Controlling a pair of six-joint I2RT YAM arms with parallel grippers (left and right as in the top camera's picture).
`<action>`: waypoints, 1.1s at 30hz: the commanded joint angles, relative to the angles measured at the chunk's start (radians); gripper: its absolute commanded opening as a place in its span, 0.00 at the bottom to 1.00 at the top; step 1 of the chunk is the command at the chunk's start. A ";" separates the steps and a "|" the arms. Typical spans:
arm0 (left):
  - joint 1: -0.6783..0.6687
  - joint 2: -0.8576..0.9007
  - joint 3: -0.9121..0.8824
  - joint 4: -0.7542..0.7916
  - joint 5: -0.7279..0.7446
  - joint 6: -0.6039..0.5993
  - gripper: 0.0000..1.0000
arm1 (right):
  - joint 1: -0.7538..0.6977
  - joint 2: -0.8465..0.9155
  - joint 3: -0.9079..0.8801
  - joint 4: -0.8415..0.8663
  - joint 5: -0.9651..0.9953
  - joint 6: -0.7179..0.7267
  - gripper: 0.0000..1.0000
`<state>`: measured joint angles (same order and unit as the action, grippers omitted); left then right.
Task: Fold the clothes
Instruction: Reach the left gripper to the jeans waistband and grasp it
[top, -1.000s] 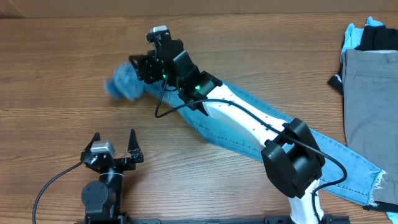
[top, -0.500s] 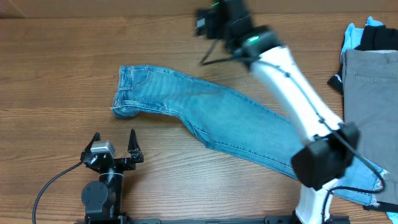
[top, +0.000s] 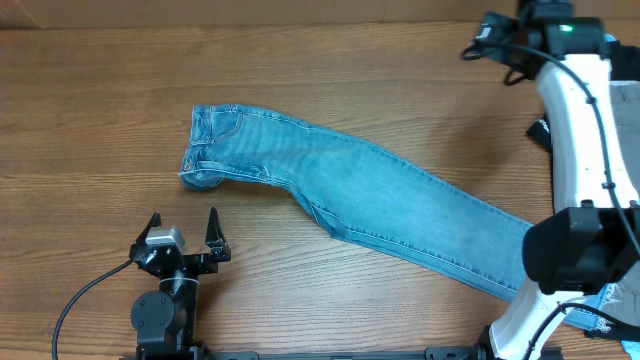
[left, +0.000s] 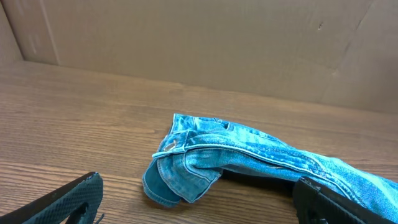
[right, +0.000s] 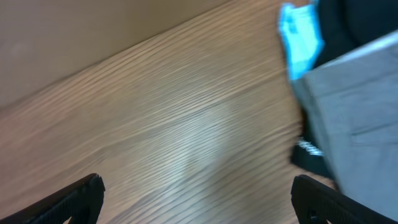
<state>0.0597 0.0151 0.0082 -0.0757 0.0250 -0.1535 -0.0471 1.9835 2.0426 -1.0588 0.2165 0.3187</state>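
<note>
The light-blue jeans (top: 370, 195) lie flat and diagonal on the table, waist at the left and frayed hem (top: 608, 300) at the front right. The waist end is folded under at its front corner, as the left wrist view (left: 205, 155) shows. My left gripper (top: 183, 228) is open and empty, just in front of the waist. My right gripper (top: 488, 35) is open and empty, above bare wood at the back right. The grey trousers (right: 354, 106), a sky-blue garment (right: 301, 37) and a black garment (right: 348, 18) lie at the far right.
The right arm (top: 575, 130) covers most of the grey trousers (top: 628, 140) in the overhead view. A brown cardboard wall (left: 199, 43) closes the back of the wooden table (top: 100, 100).
The right gripper let go of the jeans' waist and swung from the left of the table to the back right. The waist dropped onto the table. The left arm has not moved.
</note>
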 joint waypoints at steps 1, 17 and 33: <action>0.006 -0.010 -0.003 -0.001 -0.003 0.019 1.00 | -0.090 -0.022 -0.015 0.001 -0.001 0.049 1.00; 0.005 -0.010 -0.003 0.189 0.219 -0.019 1.00 | -0.320 -0.019 -0.030 -0.043 -0.001 0.048 1.00; 0.006 0.369 0.385 0.129 0.240 -0.082 1.00 | -0.320 -0.019 -0.030 -0.043 -0.001 0.048 1.00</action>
<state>0.0597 0.2523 0.2665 0.0486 0.2287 -0.2115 -0.3660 1.9835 2.0171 -1.1027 0.2138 0.3630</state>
